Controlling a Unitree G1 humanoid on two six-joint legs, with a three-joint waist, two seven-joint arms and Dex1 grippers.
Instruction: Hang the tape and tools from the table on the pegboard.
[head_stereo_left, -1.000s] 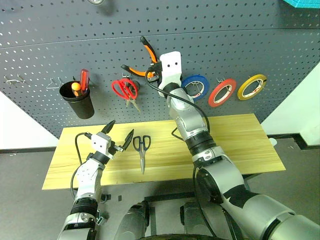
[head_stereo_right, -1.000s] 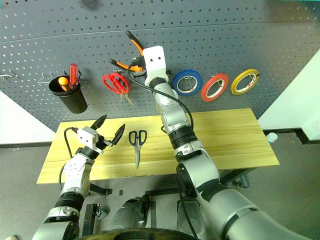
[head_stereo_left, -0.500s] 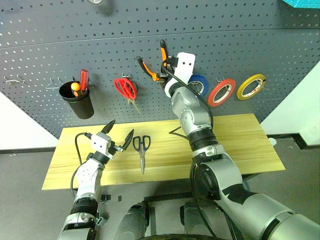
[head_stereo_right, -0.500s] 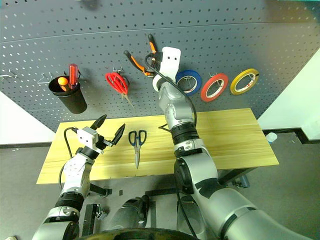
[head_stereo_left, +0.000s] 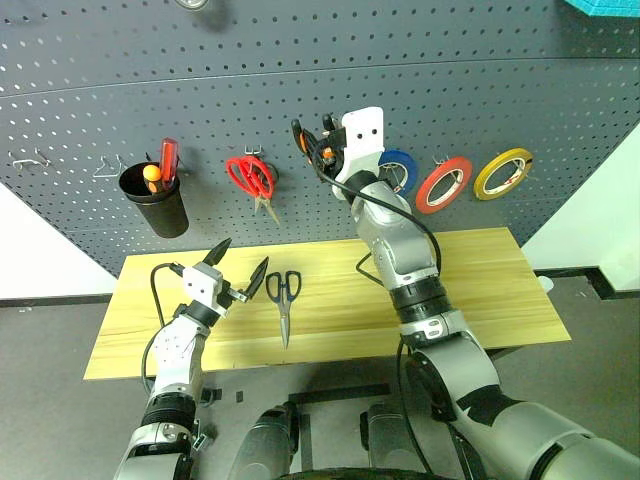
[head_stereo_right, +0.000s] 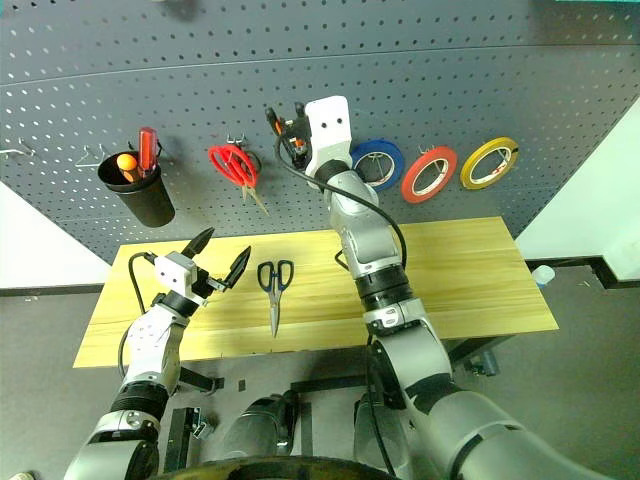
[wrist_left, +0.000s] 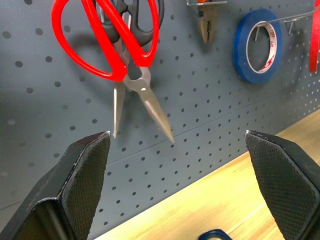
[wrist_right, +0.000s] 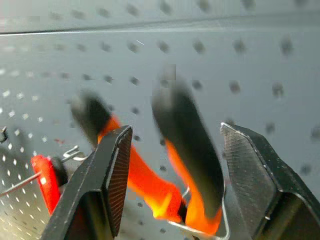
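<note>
The pliers (wrist_right: 147, 185) hang on the pegboard (head_stereo_left: 450, 90), their orange-and-black handles resting in a small metal hook. The right tool (wrist_right: 175, 127) is up at them with its fingers spread to either side of the handles. As far as we can tell it is released rather than gripping.

That leaves the black-handled scissors (head_stereo_left: 284, 300) as the job we judge comes next. They lie flat on the tabletop (head_stereo_left: 480, 280), with the finger loops toward the pegboard and the blade tips toward us, so their long axis runs from far to near. The left tool (head_stereo_left: 246, 251) hovers over the wood just to their left, apart from them, its fingers wide and empty. It is much the nearer of the two. We expect a short move to the right and down, with the fingers set across the blades or loops.

The bare tabletop around the scissors gives plenty of room. The red tape (head_stereo_left: 444, 185) sits on the pegboard between the blue roll (head_stereo_left: 405, 170) and the yellow roll (head_stereo_left: 503, 173). The red-handled scissors (head_stereo_left: 252, 178) and a black cup (head_stereo_left: 160, 205) hang further left.
</note>
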